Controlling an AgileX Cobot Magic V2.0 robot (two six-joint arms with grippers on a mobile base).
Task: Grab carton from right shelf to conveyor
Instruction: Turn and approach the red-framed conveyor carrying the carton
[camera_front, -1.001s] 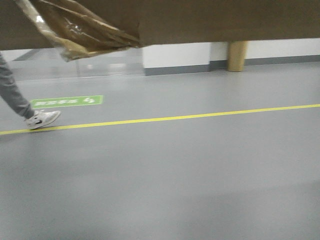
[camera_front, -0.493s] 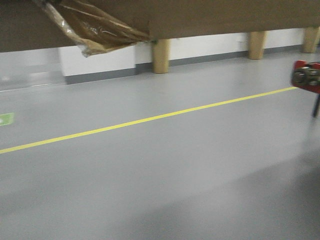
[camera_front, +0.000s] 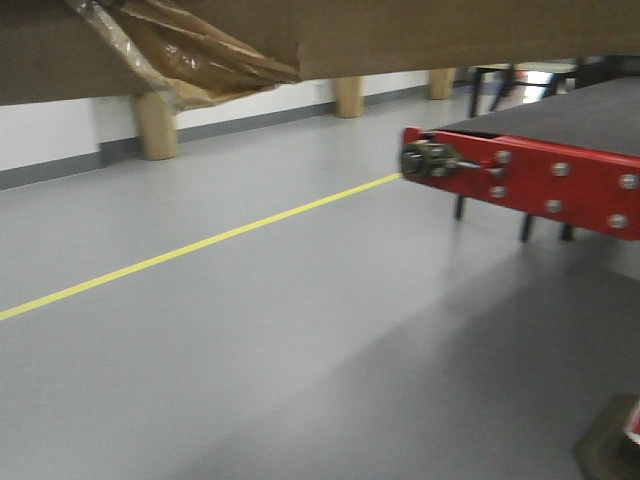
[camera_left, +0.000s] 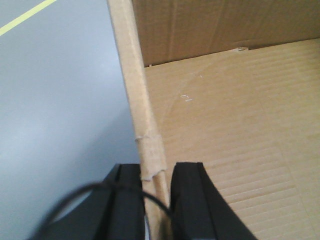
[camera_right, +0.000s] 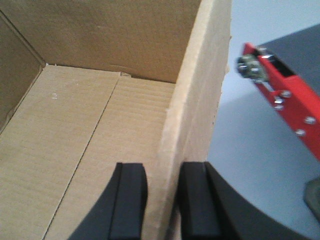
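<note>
The brown carton (camera_front: 430, 35) hangs across the top of the front view, a tuft of amber tape (camera_front: 190, 55) dangling from its underside. My left gripper (camera_left: 156, 172) is shut on the carton's left wall (camera_left: 132, 75), one finger inside, one outside. My right gripper (camera_right: 162, 172) is shut on the carton's right wall (camera_right: 197, 90) the same way. The conveyor (camera_front: 540, 180), a red frame with silver bolts under a dark grey belt, stands ahead on the right, and also shows in the right wrist view as the conveyor (camera_right: 282, 100). The right shelf is out of view.
Grey floor with a yellow line (camera_front: 200, 245) running diagonally. Tan pillars (camera_front: 155, 125) stand along the white back wall. Dark conveyor legs (camera_front: 525, 225) reach the floor. A blurry object (camera_front: 615, 445) sits at the bottom right corner.
The view has swung right: the walking person and green floor sign left the frame, and the red conveyor end came in from the right and now looms close. The carton stays held.
</note>
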